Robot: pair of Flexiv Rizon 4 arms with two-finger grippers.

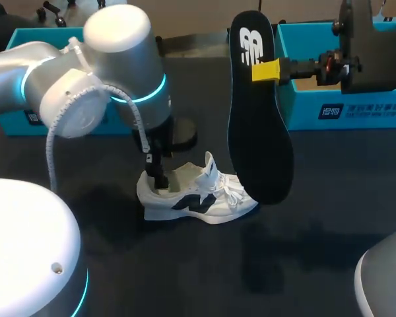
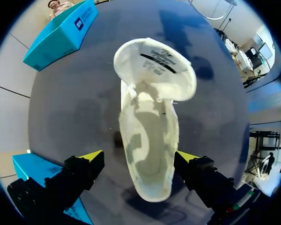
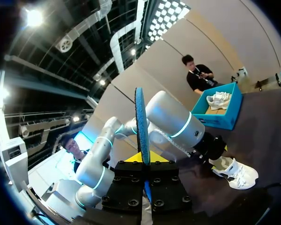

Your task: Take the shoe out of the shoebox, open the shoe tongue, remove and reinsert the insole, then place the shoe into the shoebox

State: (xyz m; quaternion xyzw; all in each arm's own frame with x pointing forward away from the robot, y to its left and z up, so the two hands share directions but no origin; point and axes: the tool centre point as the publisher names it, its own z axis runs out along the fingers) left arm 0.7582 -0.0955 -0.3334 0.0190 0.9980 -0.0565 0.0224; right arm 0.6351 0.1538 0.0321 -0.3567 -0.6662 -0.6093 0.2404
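A white lace-up sneaker with a dark side logo (image 1: 198, 197) stands on its sole on the dark matte table (image 1: 317, 224); everything else is placed from it. Its tongue (image 2: 154, 61) stands up, tipped forward at the front of the mouth, so the shoe gapes wide and the pale inside is bare.

The left gripper (image 2: 139, 158) comes down at the sneaker's heel with its fingers apart, one on each side. A strip of table shows between one finger and the heel's edge, so nothing is clamped.

A long black foam insole (image 1: 257, 112) hangs on end in the air on the sneaker's toe side. In the head view its lower end overlaps the toe. The right gripper (image 1: 267, 70) is closed on the insole's upper part, pinching its two faces.

Beyond the sneaker on the right arm's side sits an open blue cardboard shoebox (image 1: 356, 109). A second blue box (image 1: 10, 125) lies beyond the heel side, partly behind the left arm. A broad stretch of dark table runs from the sneaker's near side toward the robot.
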